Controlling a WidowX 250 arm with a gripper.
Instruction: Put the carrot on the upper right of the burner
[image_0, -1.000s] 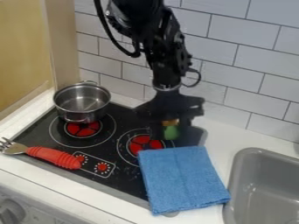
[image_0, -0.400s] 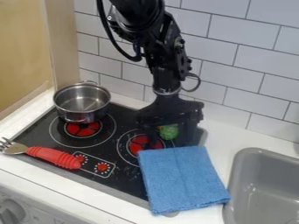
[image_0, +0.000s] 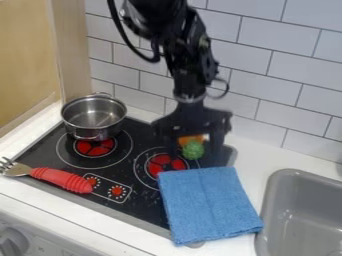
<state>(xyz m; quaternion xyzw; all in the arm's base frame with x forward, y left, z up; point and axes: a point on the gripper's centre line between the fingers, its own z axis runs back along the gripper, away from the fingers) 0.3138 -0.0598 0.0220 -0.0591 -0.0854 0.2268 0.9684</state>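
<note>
Carrot (image_0: 192, 149) between parted jaws, pot (image_0: 93, 118), cloth (image_0: 209, 205)

Bright, even light on the white counter (image_0: 257, 162) and tiled wall (image_0: 287, 65).
Highlights glint on the metal pot (image_0: 93, 117); soft grey shading dulls the tiles beside the black arm (image_0: 190, 60), whose outline blurs and whose darkest parts lose detail.

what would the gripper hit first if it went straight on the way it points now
The gripper points down, with the carrot showing between its fingers, so most likely the carrot or the black stovetop just under it; which comes first is unclear, as depth is hard to judge here.
</note>
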